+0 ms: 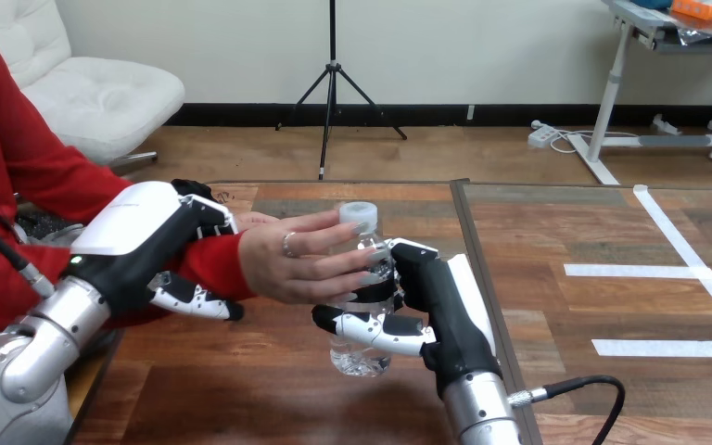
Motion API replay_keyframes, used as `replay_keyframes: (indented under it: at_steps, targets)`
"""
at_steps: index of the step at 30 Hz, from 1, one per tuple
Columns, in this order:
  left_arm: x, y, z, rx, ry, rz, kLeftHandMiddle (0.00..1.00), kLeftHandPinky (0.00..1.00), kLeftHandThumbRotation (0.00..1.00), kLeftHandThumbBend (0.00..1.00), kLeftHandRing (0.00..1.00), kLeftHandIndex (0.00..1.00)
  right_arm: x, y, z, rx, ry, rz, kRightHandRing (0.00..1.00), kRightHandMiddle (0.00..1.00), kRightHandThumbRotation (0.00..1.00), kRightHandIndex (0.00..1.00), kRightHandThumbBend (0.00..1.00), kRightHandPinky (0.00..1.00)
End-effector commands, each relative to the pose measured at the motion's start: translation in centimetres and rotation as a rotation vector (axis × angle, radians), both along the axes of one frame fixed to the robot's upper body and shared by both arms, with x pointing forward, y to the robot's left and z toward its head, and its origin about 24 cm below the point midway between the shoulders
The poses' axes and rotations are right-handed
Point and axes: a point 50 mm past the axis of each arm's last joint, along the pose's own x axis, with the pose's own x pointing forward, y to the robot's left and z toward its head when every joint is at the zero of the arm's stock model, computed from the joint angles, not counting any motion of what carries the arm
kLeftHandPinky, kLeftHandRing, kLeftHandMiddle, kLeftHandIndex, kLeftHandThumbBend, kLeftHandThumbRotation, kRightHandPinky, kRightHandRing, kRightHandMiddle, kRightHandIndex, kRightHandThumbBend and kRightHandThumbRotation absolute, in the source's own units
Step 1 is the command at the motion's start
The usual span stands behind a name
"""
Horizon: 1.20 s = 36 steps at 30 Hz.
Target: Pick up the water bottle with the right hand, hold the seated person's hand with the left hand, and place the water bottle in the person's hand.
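Now right hand [440, 297] grips bottle [360, 357] over table [565, 222].

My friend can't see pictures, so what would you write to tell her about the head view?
The right robot hand holds a clear water bottle upright over a wooden table, and the person's hand is wrapped round the bottle too. The left robot hand is curled round the person's wrist, which is in a red sleeve.
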Motion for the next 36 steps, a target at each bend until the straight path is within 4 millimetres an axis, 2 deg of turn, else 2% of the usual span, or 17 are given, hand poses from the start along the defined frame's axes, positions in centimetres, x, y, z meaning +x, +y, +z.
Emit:
replay_keyframes:
  at_steps: [1,15,36]
  targets:
    - [1.5,-3.0,3.1,-0.096,-0.158,-0.104,0.38,0.24,0.06,0.79,0.3,0.4,1.7,2.9,3.5,0.074,-0.142,0.047,0.43,0.51,0.0,0.51,0.73,0.33]
    - [1.3,-3.1,3.0,-0.102,-0.154,-0.111,0.4,0.25,0.04,0.8,0.32,0.42,2.0,3.5,4.5,0.041,-0.189,0.09,0.43,0.52,0.0,0.51,0.73,0.33]
    - [1.2,-2.9,2.3,-0.12,-0.105,-0.091,0.45,0.31,0.04,0.83,0.37,0.46,2.6,2.6,6.0,-0.009,-0.238,0.084,0.39,0.5,0.0,0.5,0.77,0.29]
